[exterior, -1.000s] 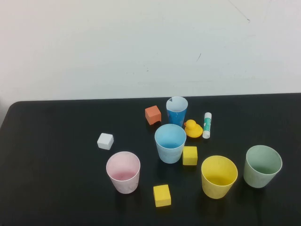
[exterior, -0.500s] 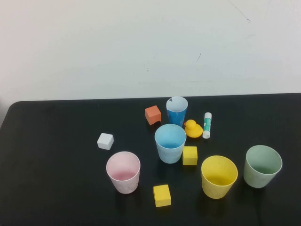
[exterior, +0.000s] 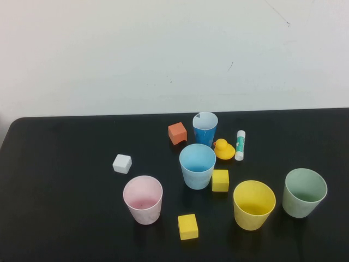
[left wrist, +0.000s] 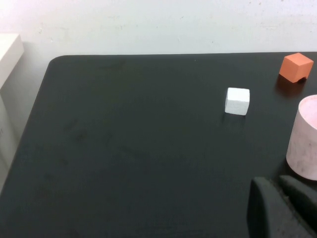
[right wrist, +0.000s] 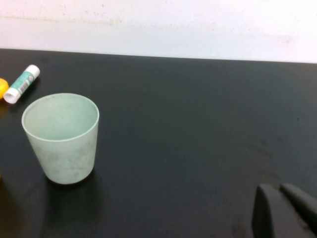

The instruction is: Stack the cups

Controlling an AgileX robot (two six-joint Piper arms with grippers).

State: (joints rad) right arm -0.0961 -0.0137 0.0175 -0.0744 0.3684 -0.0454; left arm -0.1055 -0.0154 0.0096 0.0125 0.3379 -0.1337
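A: Take the blue cup point(exterior: 197, 165) as the marker and go from the robot's left. What's there?

B: Far left of it, the white block point(exterior: 122, 163). Nearer, left and closer to the robot, the pink cup point(exterior: 143, 199), upright and alone. Behind the blue cup sit the orange block point(exterior: 177, 132), the dark cup point(exterior: 205, 128), the duck point(exterior: 223, 149) and the glue stick point(exterior: 240, 144).

A: And to its right?

B: A yellow block point(exterior: 220, 180) just beside it, a second yellow block point(exterior: 187, 226) nearer the robot, then the yellow cup point(exterior: 253, 204), then the green cup point(exterior: 304, 192) farthest right. All five cups stand apart, none nested.

A: Anything different from a second ago?

B: Nothing. Every cup and block lies as it did, and no arm shows from above. So stacking hasn't begun, I'd say.

A: The grippers?

B: The left gripper point(left wrist: 282, 206) hangs well above the table, left of the blue cup and near the pink cup point(left wrist: 303, 138); its jaws look pressed together, holding nothing. The right gripper point(right wrist: 285, 210) is far right, past the green cup point(right wrist: 62, 136), jaws likewise together and empty.
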